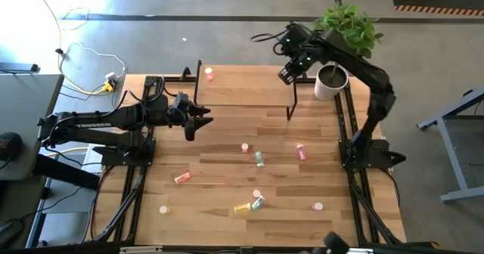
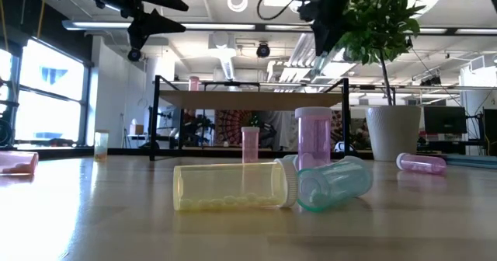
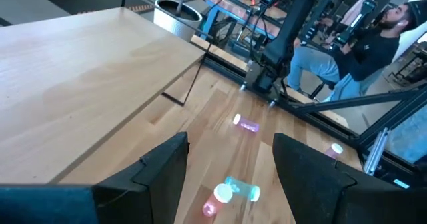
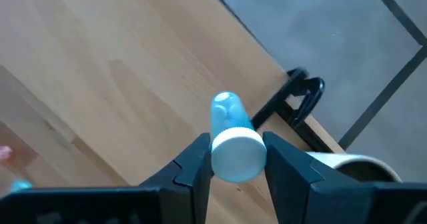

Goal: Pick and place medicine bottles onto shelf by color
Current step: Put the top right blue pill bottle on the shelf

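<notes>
Right gripper (image 4: 237, 159) jaws clamp a pale green bottle (image 4: 231, 134) by its white cap, shelf (image 4: 100, 84) below them. Left gripper (image 3: 230, 167) jaws stand open, empty, above scattered bottles (image 3: 233, 192) on the bench (image 1: 227, 186).

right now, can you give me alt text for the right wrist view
The right gripper is shut on a pale blue-green bottle with a white cap, held above the light-wood shelf. A black shelf leg and grey floor lie beyond.
</notes>
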Controlling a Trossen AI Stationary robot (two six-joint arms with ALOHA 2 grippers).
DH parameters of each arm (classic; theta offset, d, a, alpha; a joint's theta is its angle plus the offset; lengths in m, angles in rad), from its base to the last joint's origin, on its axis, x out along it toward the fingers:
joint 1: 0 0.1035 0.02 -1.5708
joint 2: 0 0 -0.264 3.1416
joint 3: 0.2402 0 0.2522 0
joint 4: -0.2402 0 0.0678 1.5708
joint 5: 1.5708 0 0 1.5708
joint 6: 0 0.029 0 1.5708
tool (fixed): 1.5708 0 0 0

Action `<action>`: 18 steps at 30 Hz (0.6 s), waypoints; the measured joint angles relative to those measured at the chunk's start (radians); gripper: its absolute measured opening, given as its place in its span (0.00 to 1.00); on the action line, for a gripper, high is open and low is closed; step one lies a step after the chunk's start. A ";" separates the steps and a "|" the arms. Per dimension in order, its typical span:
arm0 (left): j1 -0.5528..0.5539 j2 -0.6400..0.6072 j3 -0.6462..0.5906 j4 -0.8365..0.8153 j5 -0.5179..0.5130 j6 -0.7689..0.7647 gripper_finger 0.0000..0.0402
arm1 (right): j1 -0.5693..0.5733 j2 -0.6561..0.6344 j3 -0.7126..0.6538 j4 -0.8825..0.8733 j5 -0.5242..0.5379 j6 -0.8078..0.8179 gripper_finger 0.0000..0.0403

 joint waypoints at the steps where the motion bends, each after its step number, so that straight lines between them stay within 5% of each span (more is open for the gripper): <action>1: 0.000 0.000 0.000 0.000 0.000 0.000 0.52 | 0.000 0.017 0.002 0.001 0.000 -0.015 0.26; 18: 0.000 0.000 0.000 -0.001 0.000 0.000 0.52 | 0.016 0.162 0.006 0.094 0.036 -0.259 0.26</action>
